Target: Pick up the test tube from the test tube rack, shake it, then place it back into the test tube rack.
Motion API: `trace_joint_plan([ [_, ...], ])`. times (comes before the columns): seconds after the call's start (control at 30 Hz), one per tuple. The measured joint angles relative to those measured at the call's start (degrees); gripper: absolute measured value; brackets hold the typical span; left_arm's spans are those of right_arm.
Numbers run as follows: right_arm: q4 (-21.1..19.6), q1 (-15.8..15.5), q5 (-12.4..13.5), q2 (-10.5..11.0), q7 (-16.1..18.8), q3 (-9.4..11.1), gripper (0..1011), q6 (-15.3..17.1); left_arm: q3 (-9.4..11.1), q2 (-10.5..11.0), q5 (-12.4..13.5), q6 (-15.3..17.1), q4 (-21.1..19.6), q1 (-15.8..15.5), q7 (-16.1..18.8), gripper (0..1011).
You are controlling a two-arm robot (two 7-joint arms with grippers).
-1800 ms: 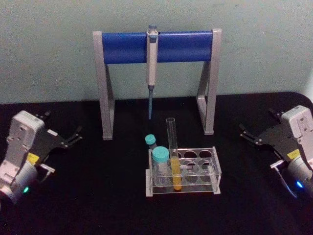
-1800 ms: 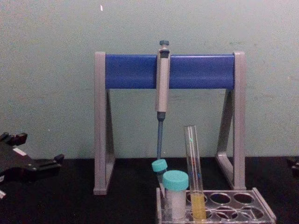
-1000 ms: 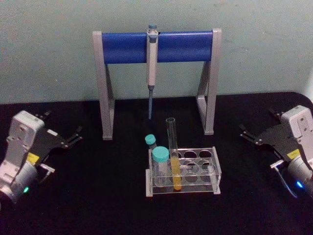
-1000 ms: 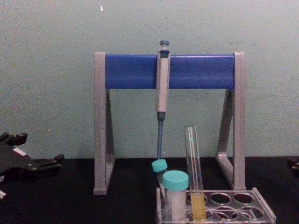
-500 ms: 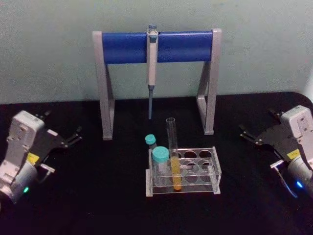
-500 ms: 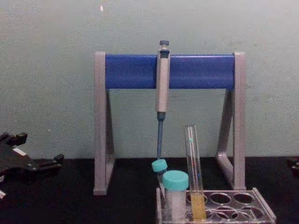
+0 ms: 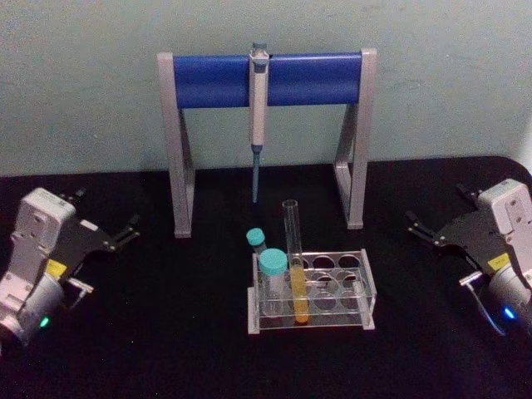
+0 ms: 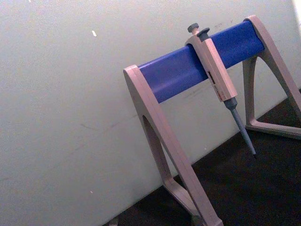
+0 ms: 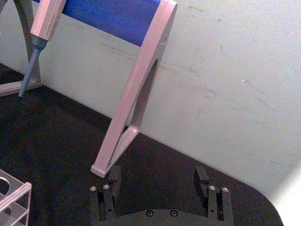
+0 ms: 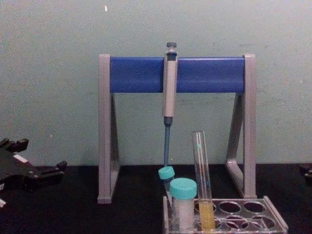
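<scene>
Our test tube (image 7: 293, 249) sits in the test tube rack (image 7: 368, 291), teal-capped tube (image 7: 272, 274) crowding its left; left pincer (image 7: 106, 212), right pincer (image 7: 437, 208) both splayed, well apart.

Left gripper (image 7: 106, 209): black, on a boxy pale-grey housing (image 7: 37, 224), yellow sticker, green light. Right gripper (image 7: 436, 208) matches, blue light, thin cable; 2 black fingers (image 9: 114, 178), small silver screws.

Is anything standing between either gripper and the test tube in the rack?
Right gripper: nothing visible, just bare table and empty holes of the test tube rack. Left gripper: the wide teal-capped tube stands close beside the test tube on that side, but the test tube's top rises above its cap.
</scene>
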Motion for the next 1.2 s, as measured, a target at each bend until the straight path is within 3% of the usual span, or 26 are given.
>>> trace_joint_plan([
  [0.47, 0.00, -0.02, -0.02, -0.03, 0.05, 0.07, 1000, 0.00, 0.00, 0.00, 0.00, 0.00, 0.00, 0.00, 0.00, 1001],
  [0.73, -1.60, -1.49, -0.20, 0.00, 1.23, 1.47, 1000, 0.05, 0.00, 0.00, 0.00, 0.00, 0.00, 0.00, 0.00, 1001],
  [0.83, -3.49, -2.94, 0.82, 0.38, 2.08, 2.33, 1000, 0.31, 0.00, 0.00, 0.00, 0.00, 0.00, 0.00, 0.00, 1001],
  [1.2, -11.45, -9.50, 9.87, 1.14, 9.33, 5.58, 1000, 2.43, 0.00, 0.00, 0.00, 0.00, 0.00, 0.00, 0.00, 1001],
])
